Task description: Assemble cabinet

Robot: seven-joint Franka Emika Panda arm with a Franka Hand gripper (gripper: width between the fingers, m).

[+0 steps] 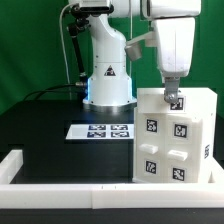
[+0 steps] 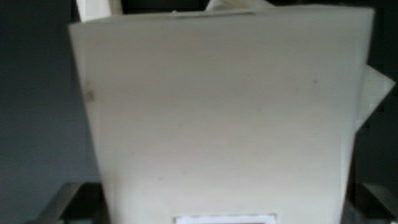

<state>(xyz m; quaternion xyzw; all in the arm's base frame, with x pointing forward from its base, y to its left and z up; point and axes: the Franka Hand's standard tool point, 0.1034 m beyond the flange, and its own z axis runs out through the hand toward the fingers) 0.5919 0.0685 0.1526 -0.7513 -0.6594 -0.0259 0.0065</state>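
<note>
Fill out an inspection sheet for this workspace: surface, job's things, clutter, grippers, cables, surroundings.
Surface: black table inside a low white rim.
Job's things: cabinet, a white boxy body with square tags, standing upright at the exterior view's right; a plain white face of it fills the wrist view.
Clutter: only the marker board, lying flat near the robot base.
Grippers: gripper down at the cabinet's top; whether the jaws are open cannot be told.
Cables: dark cables hanging beside the arm.
Surroundings: green backdrop.
</note>
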